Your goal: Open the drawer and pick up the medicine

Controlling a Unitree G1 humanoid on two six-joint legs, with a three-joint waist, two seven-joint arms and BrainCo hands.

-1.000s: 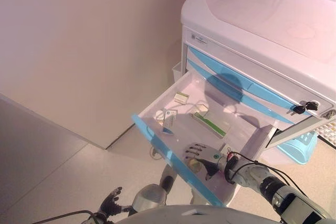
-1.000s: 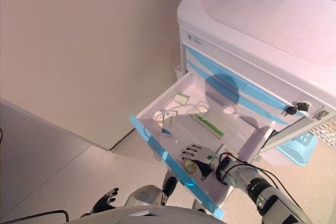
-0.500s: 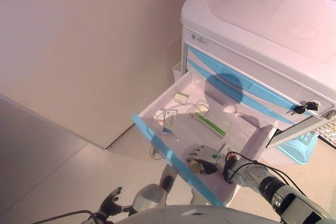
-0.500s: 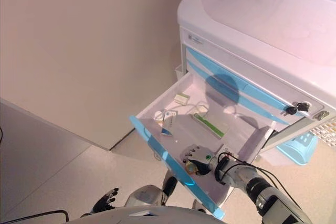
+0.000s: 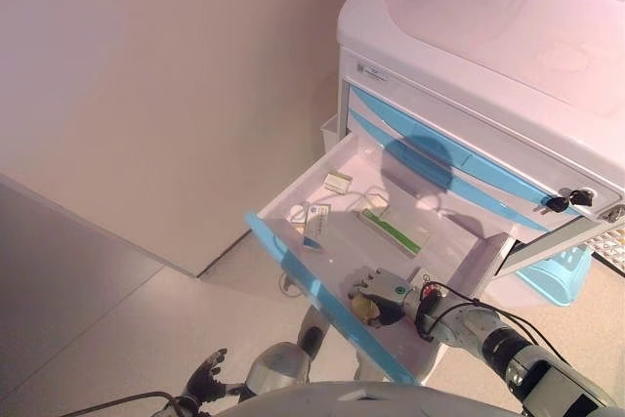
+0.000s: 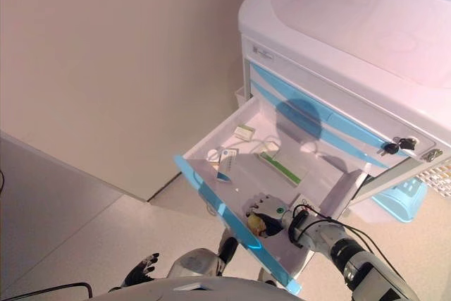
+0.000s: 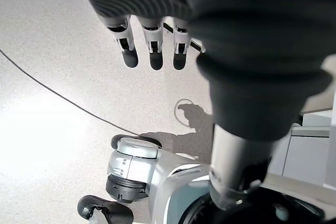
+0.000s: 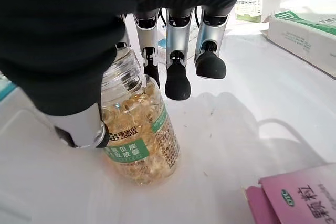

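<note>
A lower drawer of the cart, white with a blue front, stands pulled out. Near its front right lies a clear medicine bottle (image 8: 139, 135) of yellow capsules with a green label. My right hand (image 5: 386, 290) is inside the drawer over the bottle (image 5: 363, 309). Its thumb (image 8: 79, 129) presses one side and curled fingers (image 8: 177, 82) close on the other, so the bottle is pinched while it rests on the drawer floor. My left hand (image 5: 205, 376) hangs low by the floor, its fingers (image 7: 152, 51) straight and holding nothing.
Further back in the drawer lie a long green-and-white box (image 5: 391, 231), a small box (image 5: 338, 182) and a blue-and-white box (image 5: 314, 225). A pink box (image 8: 299, 198) lies beside the bottle. Keys (image 5: 566, 200) hang in the cart's lock. A blue basket (image 5: 562, 275) hangs on the cart's right.
My right hand's fingers, spread flat over the drawer front a second ago, have curled down round the bottle. The left hand and the drawer have not moved.
</note>
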